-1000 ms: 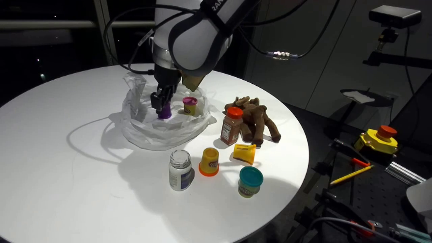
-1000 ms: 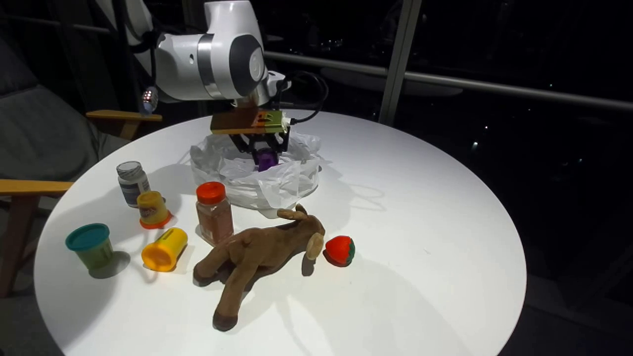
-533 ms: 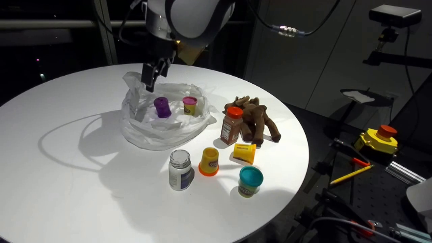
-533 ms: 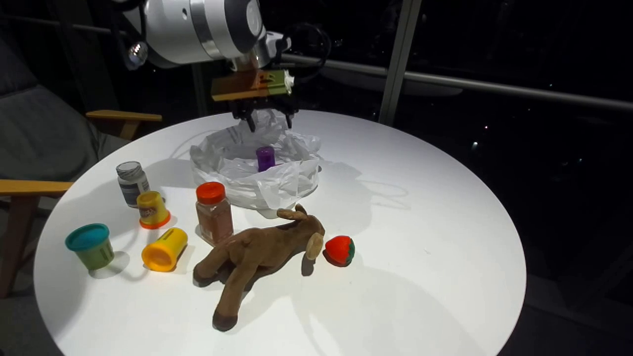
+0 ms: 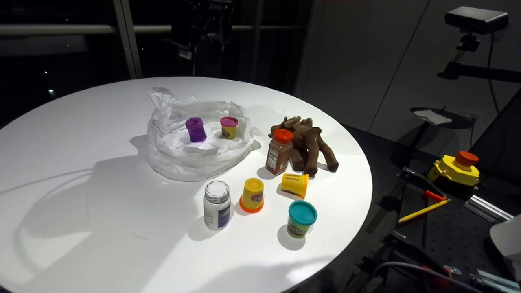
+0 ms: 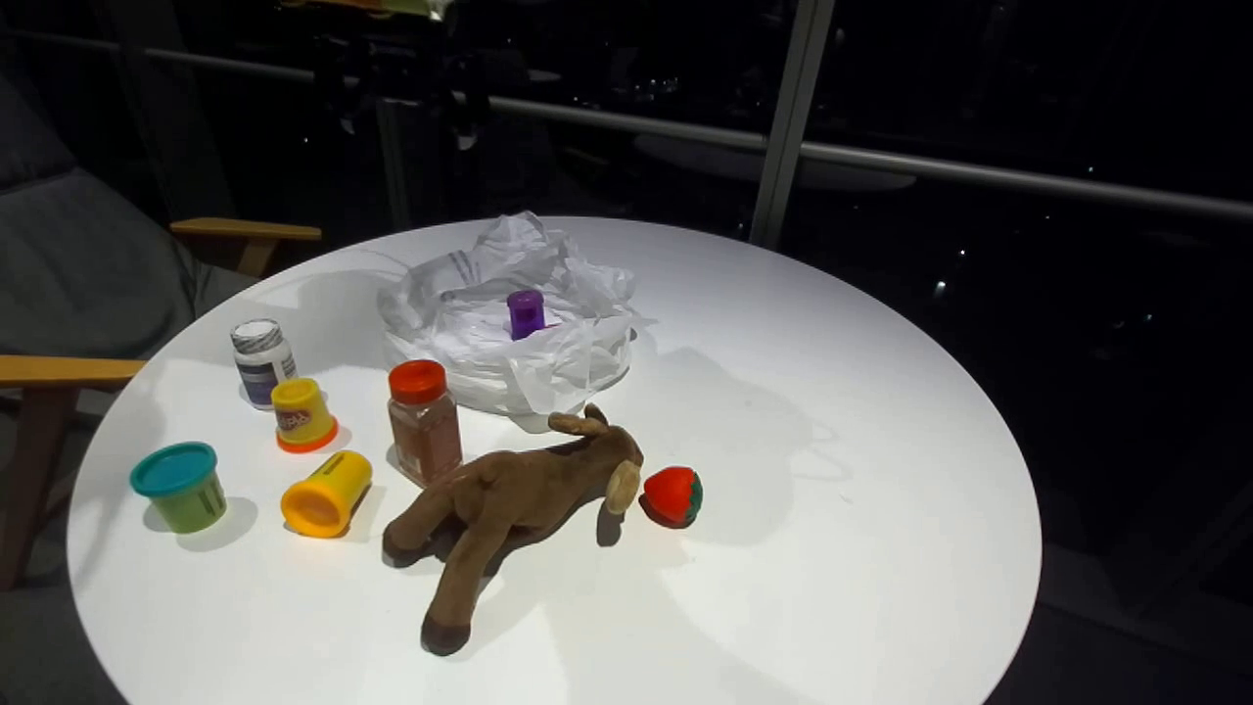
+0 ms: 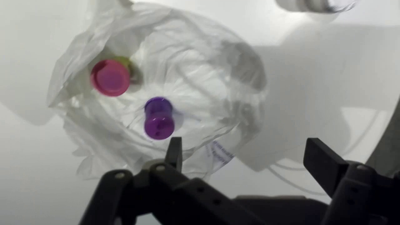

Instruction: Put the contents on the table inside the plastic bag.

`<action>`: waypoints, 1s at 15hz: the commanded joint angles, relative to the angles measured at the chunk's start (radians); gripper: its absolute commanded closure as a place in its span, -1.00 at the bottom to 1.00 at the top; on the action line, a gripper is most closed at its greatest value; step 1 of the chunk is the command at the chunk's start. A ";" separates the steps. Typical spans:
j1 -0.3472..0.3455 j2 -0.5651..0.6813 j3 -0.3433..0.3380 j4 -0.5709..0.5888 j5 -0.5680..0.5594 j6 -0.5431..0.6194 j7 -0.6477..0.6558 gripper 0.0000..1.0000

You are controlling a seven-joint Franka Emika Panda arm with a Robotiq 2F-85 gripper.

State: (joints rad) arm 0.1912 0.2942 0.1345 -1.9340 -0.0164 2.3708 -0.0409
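Plastic bag (image 5: 197, 166); tool (image 7: 245, 150) (jaws wide apart)

In an exterior view, the bag (image 5: 197, 165), two containers (image 5: 197, 131) inside, lies toward the table's (image 5: 81, 122) far edge, behind the bottle (image 5: 217, 208).

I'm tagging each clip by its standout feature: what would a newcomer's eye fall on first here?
Probably the crumpled white plastic bag, open on the round white table, holding a purple cylindrical container and a pink-lidded yellow tub. Next, the brown plush animal sprawled in the foreground of an exterior view, a red strawberry-shaped object beside its head. In the wrist view, the black two-fingered hand stands open.
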 commanded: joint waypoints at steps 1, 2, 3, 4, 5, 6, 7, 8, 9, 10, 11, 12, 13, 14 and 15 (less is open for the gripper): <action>0.000 -0.093 0.047 -0.120 0.108 -0.053 0.054 -1.00; 0.012 -0.095 0.049 -0.155 0.095 -0.025 0.081 -1.00; 0.020 -0.094 0.053 -0.184 0.082 -0.009 0.097 -1.00; 0.031 -0.089 0.054 -0.220 0.061 0.029 0.124 -1.00; 0.041 -0.079 0.053 -0.246 0.044 0.064 0.146 -1.00; 0.053 -0.071 0.050 -0.276 0.018 0.097 0.165 -1.00; 0.066 -0.064 0.050 -0.304 -0.004 0.142 0.184 -1.00; 0.076 -0.056 0.050 -0.329 -0.027 0.192 0.194 -1.00; 0.084 -0.051 0.058 -0.350 -0.031 0.227 0.193 -1.00; 0.093 -0.046 0.062 -0.370 -0.039 0.262 0.195 -1.00; 0.104 -0.046 0.071 -0.387 -0.037 0.299 0.193 -1.00; 0.112 -0.049 0.081 -0.403 -0.029 0.329 0.186 -1.00; 0.124 -0.045 0.083 -0.409 -0.039 0.361 0.193 -1.00; 0.133 -0.048 0.089 -0.418 -0.038 0.380 0.193 -1.00; 0.142 -0.046 0.091 -0.420 -0.041 0.395 0.194 -1.00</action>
State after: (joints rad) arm 0.3110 0.2676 0.2148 -2.3275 -0.0346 2.7011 0.1282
